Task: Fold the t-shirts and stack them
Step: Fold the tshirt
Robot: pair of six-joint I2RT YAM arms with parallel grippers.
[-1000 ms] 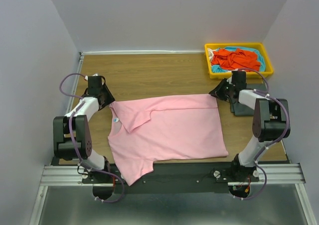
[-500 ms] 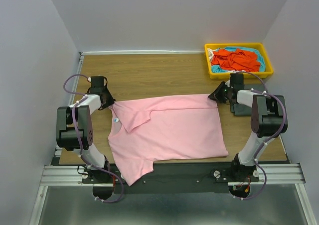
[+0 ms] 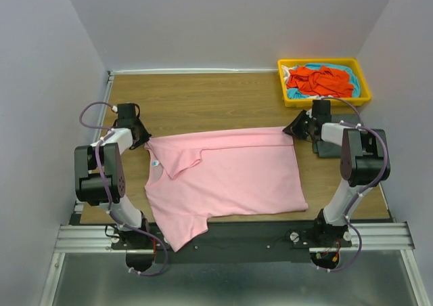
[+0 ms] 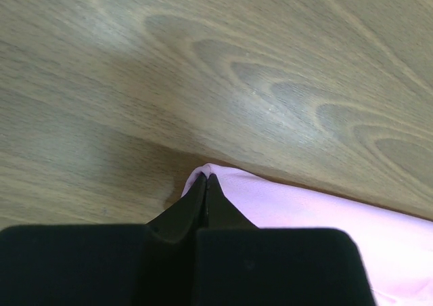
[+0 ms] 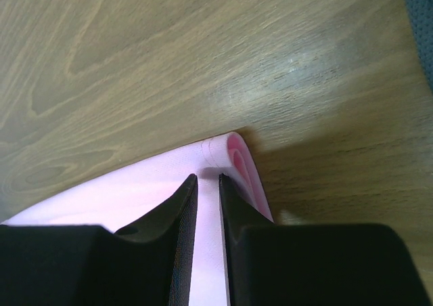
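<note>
The light pink t-shirt [image 3: 230, 174] lies spread across the table's front middle, with one sleeve hanging over the near edge. My left gripper [image 3: 143, 141] is shut on its far left corner; the left wrist view shows the jaws [image 4: 206, 176] pinched on the pink cloth [image 4: 304, 211]. My right gripper [image 3: 292, 130] is at the far right corner; its jaws [image 5: 206, 177] stand a narrow slit apart with the pink hem [image 5: 135, 204] between them. The orange-red t-shirt [image 3: 318, 79] and turquoise t-shirt [image 3: 352, 79] lie bunched in the tray. The dark grey t-shirt [image 3: 335, 147] lies folded beside my right arm.
The yellow plastic tray [image 3: 281, 82] stands at the far right corner of the wooden table [image 3: 203, 96]. Grey walls close in the left, back and right. A corner of the dark grey cloth [image 5: 423, 22] shows in the right wrist view.
My left gripper has pulled the pink shirt's far left corner further left and outward, and the far edge is now straighter. My right gripper moved down onto the right corner and has stayed there.
</note>
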